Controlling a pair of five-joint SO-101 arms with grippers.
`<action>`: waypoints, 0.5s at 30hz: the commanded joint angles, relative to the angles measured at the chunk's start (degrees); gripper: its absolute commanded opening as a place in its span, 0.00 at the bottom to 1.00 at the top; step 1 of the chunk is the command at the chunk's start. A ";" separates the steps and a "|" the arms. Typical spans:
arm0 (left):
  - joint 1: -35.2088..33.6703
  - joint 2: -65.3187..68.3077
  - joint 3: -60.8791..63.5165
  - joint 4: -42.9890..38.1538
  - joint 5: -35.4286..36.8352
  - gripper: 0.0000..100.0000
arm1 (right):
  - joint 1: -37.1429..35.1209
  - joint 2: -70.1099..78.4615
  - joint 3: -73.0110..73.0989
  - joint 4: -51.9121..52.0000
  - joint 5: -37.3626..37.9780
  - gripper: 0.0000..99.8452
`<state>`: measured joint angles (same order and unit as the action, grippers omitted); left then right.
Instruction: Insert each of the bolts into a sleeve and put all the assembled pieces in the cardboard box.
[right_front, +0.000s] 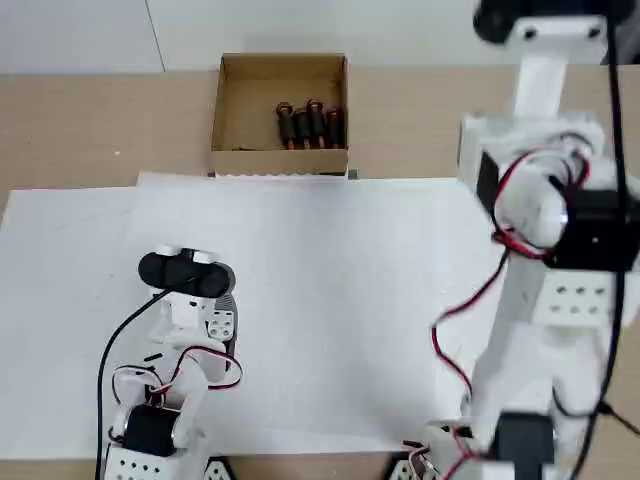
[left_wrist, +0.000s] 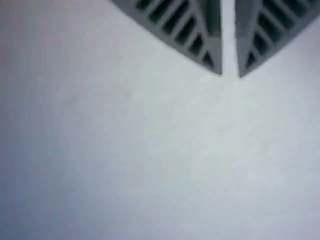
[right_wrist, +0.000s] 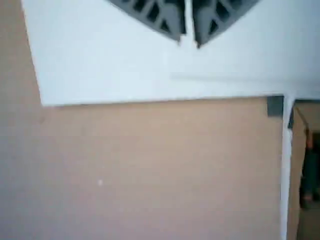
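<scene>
Left claw: clenched, holding nothing, low over the white paper at the near left.
Box: on the table, far side, touching the paper's far edge.
Bolts in sleeves: four, side by side in the box's right part.
Right claw: clenched, holding nothing, over the paper's far right edge.

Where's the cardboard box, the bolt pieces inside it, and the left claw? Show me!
cardboard box (right_front: 260, 162), high view, on its front wall.
bolt pieces (right_front: 310, 125), high view, on the middle of the row in the box.
left claw (left_wrist: 230, 75), left wrist view, midway between its tips.
</scene>
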<state>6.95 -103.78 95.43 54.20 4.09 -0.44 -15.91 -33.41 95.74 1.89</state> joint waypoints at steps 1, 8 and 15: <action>-0.35 -0.44 -0.13 0.00 0.18 0.01 | 1.89 -8.66 13.19 -2.68 -0.79 0.00; -0.35 -0.44 -0.13 0.00 0.18 0.01 | 4.00 -24.22 41.93 -12.00 -2.55 0.00; -0.35 -0.44 -0.13 0.00 0.18 0.01 | 3.65 -41.54 72.35 -26.15 -2.37 0.00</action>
<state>6.95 -103.78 95.43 54.20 4.09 2.99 -50.73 28.57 75.08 -0.04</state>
